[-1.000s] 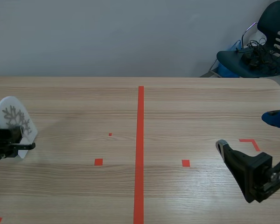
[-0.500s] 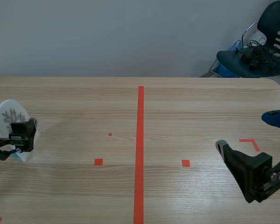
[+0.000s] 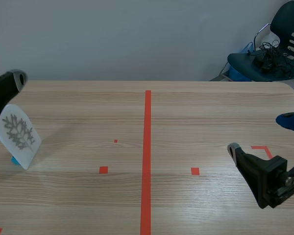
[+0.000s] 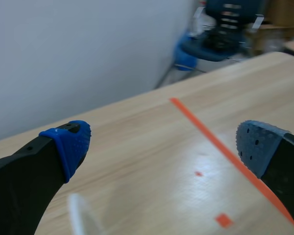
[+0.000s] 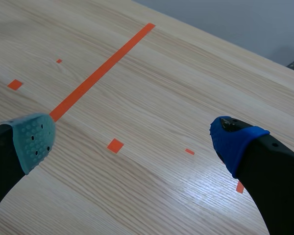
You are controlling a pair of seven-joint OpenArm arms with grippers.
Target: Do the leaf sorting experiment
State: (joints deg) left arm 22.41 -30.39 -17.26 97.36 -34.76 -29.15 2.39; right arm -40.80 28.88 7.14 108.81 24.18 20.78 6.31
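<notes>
Pale wooden tabletop (image 3: 201,107) under a plain grey wall, crossed by one long orange-red tape line and dotted with small tape squares. Left gripper (image 4: 164,143) hangs above the table near its left edge with its fingers spread wide. Its blue pad (image 4: 71,143) and grey-blue pad (image 4: 258,143) are far apart, with nothing held between them.

Just below that gripper stands the leaf card (image 3: 18,133), a white rounded panel printed with a grey branching leaf. It leans on a small blue base (image 3: 13,160) that rests on the wood, free of any finger. From the left wrist camera only the card's pale, blurred top edge shows, under the gap between the fingers and nearer the blue-padded one.

Right gripper (image 3: 260,135) hangs well above the table on the other side of the tape line, well apart from the card. Its fingers are likewise parted: the teal pad (image 5: 34,139) and royal-blue pad (image 5: 233,139) frame only bare wood, a tape square and short tape marks. Ahead of it, the long tape line runs away at a slant.

Beyond the table's far corner on that side, a dark chair (image 3: 250,62) carries a tangle of black cables (image 3: 267,51).
</notes>
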